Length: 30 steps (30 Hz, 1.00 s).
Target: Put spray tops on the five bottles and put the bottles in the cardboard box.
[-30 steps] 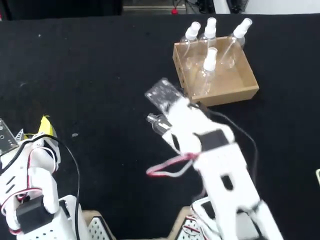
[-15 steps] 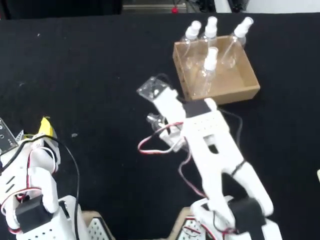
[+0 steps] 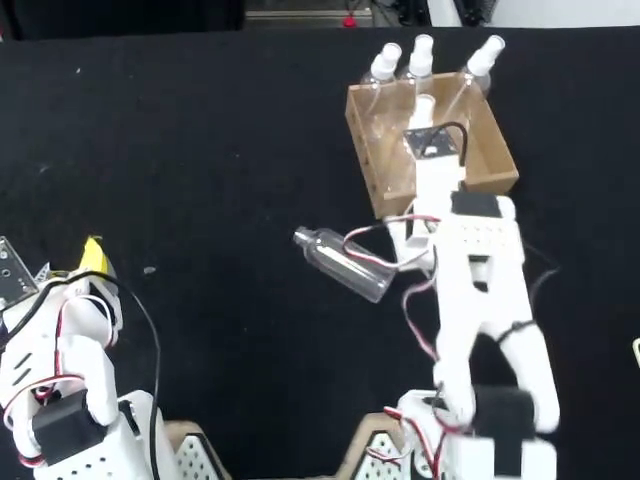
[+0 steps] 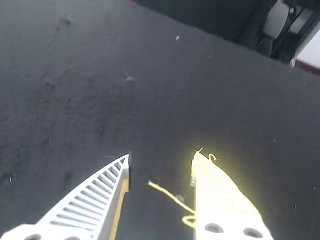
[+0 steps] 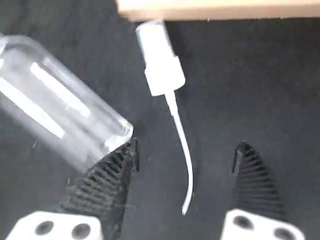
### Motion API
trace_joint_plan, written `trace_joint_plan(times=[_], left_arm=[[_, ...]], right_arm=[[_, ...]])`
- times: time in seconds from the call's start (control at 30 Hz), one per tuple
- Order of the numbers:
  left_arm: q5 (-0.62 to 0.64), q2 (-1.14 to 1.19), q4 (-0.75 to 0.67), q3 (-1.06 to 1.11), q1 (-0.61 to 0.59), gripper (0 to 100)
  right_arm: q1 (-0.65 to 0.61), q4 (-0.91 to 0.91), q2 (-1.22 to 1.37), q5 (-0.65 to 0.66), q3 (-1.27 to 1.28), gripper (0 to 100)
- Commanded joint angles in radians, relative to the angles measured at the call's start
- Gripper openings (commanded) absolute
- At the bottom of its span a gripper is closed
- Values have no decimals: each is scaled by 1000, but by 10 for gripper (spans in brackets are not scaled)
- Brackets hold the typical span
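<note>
One clear bottle (image 3: 345, 262) without a top lies on its side on the black table, left of the right arm (image 3: 470, 260). In the right wrist view this bottle (image 5: 55, 105) lies beside a loose white spray top (image 5: 161, 67), which rests flat just before the cardboard box (image 5: 200, 9). My right gripper (image 5: 187, 146) is open and straddles the top's thin tube without touching it. The cardboard box (image 3: 497, 160) holds several bottles with spray tops (image 3: 420, 52). My left gripper (image 4: 160, 159) is open above bare table at the near left (image 3: 50, 262).
The right arm's upper part and black cable (image 3: 440, 135) overlap the box's front half. A red and white wire loop (image 3: 385, 228) hangs over the lying bottle. Bare black cloth (image 3: 200, 150) stretches across the left and middle of the table.
The right arm has swung from above the lying bottle over to the front of the box, uncovering the bottle. The left arm has kept still.
</note>
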Motion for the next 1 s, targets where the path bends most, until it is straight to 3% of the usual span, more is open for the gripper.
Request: trace_joint_plan(times=[0.0,0.27,0.7,0.87,0.97], left_arm=[[6,-5,48,-44,-1,200],[3,-5,49,-41,-1,200],[0,-5,54,-39,-4,200],[0,-5,64,-45,-8,200],[-2,-5,69,-47,-7,200]], right_arm=[[2,-87,45,-28,-39,276],[-117,-209,110,-35,-12,276],[-110,-370,191,-26,61,271],[-110,-410,246,5,59,166],[-109,-410,266,3,64,154]])
